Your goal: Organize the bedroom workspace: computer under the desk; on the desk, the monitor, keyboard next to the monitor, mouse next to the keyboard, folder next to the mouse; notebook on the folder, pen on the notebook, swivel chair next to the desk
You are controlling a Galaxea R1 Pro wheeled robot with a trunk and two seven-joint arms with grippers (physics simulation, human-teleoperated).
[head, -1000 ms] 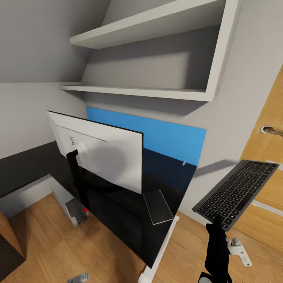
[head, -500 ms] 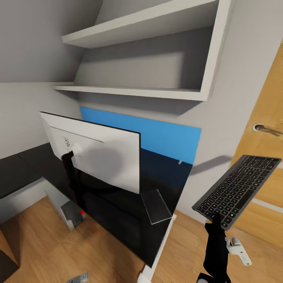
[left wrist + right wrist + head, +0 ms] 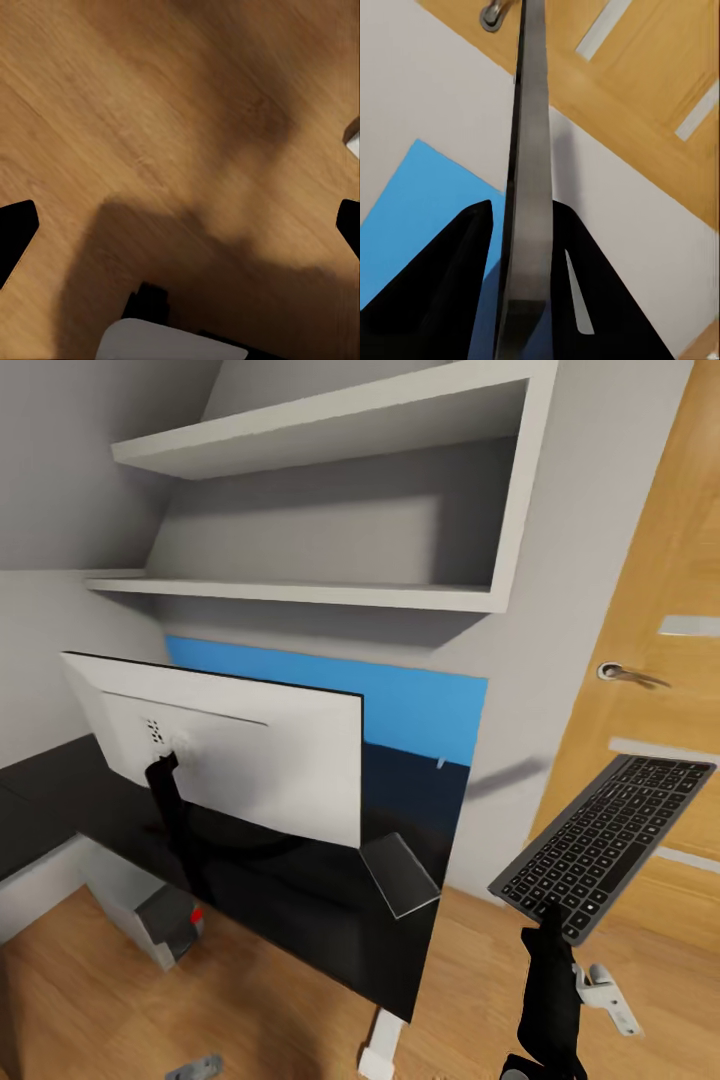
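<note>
The monitor (image 3: 240, 760) stands on the black desk (image 3: 300, 920) with its white back toward me. A small glossy notebook (image 3: 400, 874) lies near the desk's right end. The grey computer (image 3: 145, 920) sits on the floor under the desk. To the right of the desk, my right gripper (image 3: 550, 922) is shut on the near edge of the keyboard (image 3: 605, 845) and holds it tilted in the air. In the right wrist view the keyboard (image 3: 529, 187) shows edge-on between the black fingers (image 3: 450, 292). My left gripper (image 3: 180, 225) is open above bare wood floor.
A blue panel (image 3: 400, 700) covers the wall behind the desk, under white shelves (image 3: 330, 595). A wooden door (image 3: 650, 660) with a metal handle (image 3: 620, 673) is at the right. Wood floor (image 3: 480, 980) lies between the desk's end and the door.
The whole picture has shifted left, so the camera has turned right and more of the door shows. The keyboard stays held in the right gripper at the same spot in the view.
</note>
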